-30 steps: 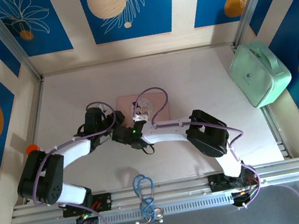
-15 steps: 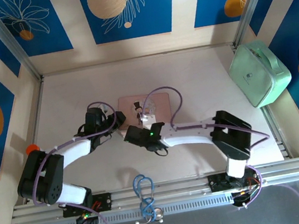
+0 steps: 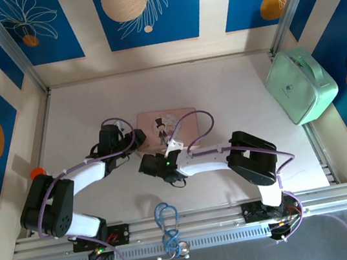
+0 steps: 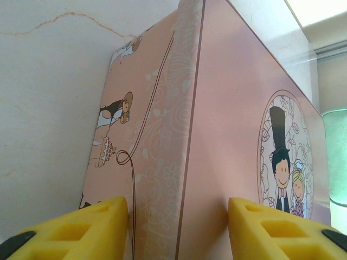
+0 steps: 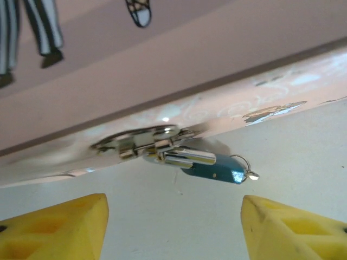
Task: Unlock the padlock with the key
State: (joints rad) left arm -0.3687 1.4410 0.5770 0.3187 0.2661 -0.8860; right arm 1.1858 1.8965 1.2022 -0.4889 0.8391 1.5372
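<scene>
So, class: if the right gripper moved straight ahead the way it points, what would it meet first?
Most likely the padlock hanging at the pink tin's edge, the tin's side right behind it; depth is unclear.

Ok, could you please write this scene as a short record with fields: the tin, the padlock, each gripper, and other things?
tin: pink tin lying flat on the table, lid up
padlock: padlock hanging at the clasp on the tin's side wall, bluish part below it
left gripper: left gripper, fingers on either side of the tin's edge; contact unclear
right gripper: right gripper open, facing the padlock, apart from it
key: cannot tell it apart
other: green case at the right wall
</scene>
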